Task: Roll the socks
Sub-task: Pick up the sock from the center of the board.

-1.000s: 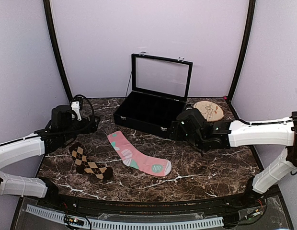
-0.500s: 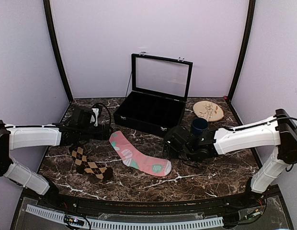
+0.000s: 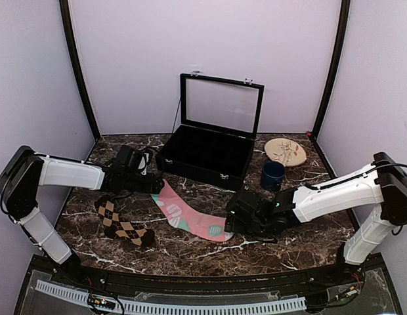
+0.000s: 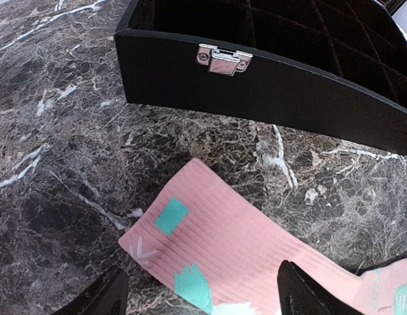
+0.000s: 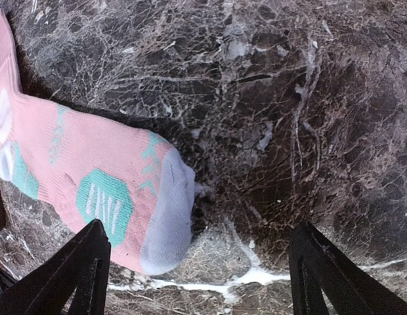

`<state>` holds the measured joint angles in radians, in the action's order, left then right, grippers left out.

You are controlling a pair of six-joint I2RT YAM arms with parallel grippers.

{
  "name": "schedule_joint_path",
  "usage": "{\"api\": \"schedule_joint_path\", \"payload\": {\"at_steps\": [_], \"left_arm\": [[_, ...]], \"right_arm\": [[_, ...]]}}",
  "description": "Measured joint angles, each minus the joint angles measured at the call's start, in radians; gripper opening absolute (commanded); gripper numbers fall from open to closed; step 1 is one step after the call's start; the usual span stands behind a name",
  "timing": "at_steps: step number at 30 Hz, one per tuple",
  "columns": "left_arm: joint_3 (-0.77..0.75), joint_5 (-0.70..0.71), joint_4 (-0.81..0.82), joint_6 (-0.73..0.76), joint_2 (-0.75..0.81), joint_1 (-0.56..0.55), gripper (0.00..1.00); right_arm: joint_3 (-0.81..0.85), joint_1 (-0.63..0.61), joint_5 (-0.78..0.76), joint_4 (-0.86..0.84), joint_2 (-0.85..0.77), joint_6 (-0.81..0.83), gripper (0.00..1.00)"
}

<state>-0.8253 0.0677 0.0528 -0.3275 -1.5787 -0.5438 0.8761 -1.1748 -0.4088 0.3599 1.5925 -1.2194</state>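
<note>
The pink sock (image 3: 190,218) with teal and white patches lies flat and diagonal mid-table, cuff at the upper left and white toe at the lower right. The dark brown argyle sock (image 3: 123,226) lies to its left, untouched. My left gripper (image 3: 157,186) hangs open over the cuff end; in the left wrist view the pink sock (image 4: 236,243) shows between the spread fingers of the left gripper (image 4: 203,292). My right gripper (image 3: 231,223) is open at the toe; in the right wrist view the pink sock (image 5: 92,170) reaches in between the fingers of the right gripper (image 5: 203,262).
A black case (image 3: 207,154) with its glass lid up stands behind the socks, and its front wall (image 4: 256,79) is close ahead of the left gripper. A dark blue cup (image 3: 273,175) and a round wooden disc (image 3: 286,151) sit at the back right.
Both arms have swung inward and down to the pink sock, the left to its cuff and the right to its toe. The cup, hidden before by the right arm, now shows.
</note>
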Motion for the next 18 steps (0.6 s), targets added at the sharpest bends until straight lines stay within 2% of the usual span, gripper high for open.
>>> {"api": "schedule_joint_path", "payload": {"at_steps": [11,18], "left_arm": [[-0.06,0.022,0.001,-0.018,-0.116,0.0,0.81],[-0.062,0.032,-0.003,-0.026,-0.152,0.0,0.81]], "right_arm": [[0.005,0.0,0.048,-0.024,0.059,-0.017,0.77],[0.011,0.014,0.074,-0.066,0.067,-0.014,0.65]]}}
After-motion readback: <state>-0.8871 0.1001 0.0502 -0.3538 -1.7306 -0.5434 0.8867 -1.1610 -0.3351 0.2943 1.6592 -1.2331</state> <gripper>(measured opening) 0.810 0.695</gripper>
